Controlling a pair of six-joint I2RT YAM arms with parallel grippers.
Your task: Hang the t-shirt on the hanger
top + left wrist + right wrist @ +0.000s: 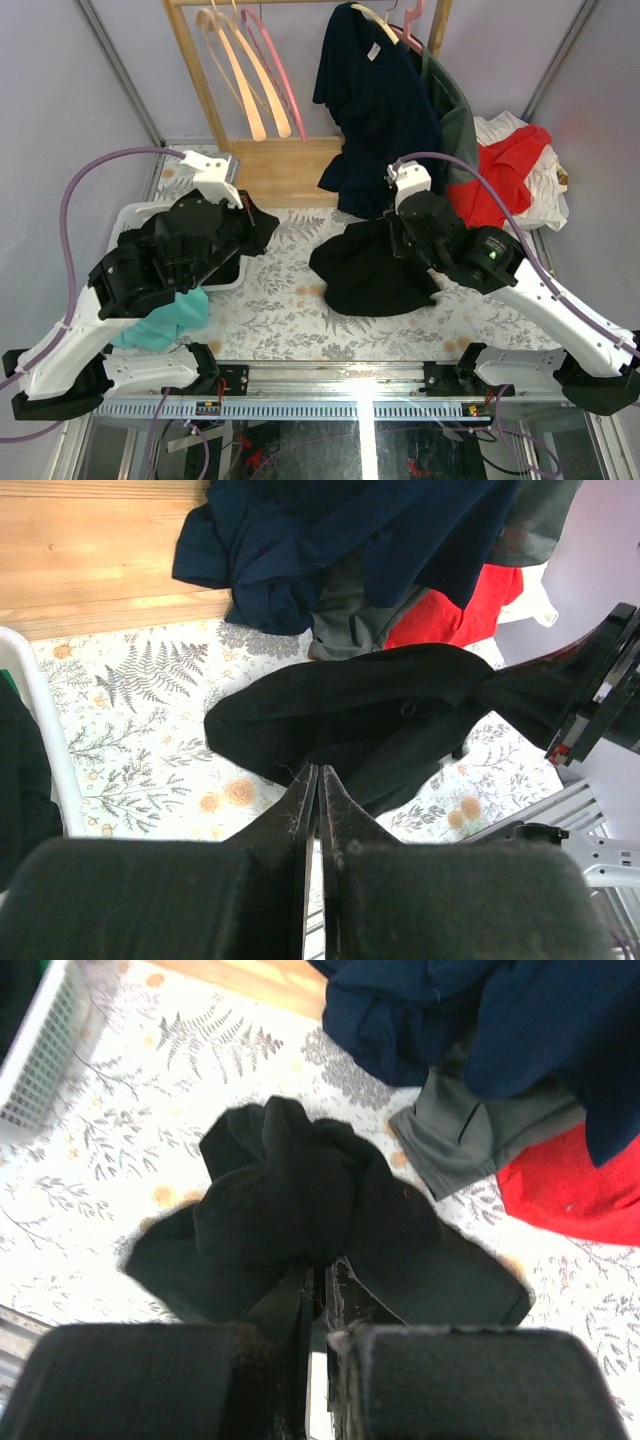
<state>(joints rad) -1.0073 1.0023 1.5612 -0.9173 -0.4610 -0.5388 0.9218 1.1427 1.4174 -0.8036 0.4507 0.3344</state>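
The black t-shirt [365, 275] hangs from my right gripper above the floral tablecloth in the middle; its print is hidden. It also shows in the left wrist view [370, 705] and the right wrist view [280, 1200]. My right gripper [402, 238] [320, 1272] holds up the shirt's far right part, shut on a fold of it. My left gripper [258, 222] [318, 772] is shut and empty, above the table by the basket, left of the shirt. The pink hanger [280, 85] hangs on the wooden rack at the back, beside two cream hangers.
A white basket [135, 212] with dark and teal clothes sits under the left arm. A navy t-shirt [375, 110] hangs from the rack, with a grey garment [470, 1140] and a red garment [500, 185] behind the right arm. The wooden rack base [100, 550] lies at the back.
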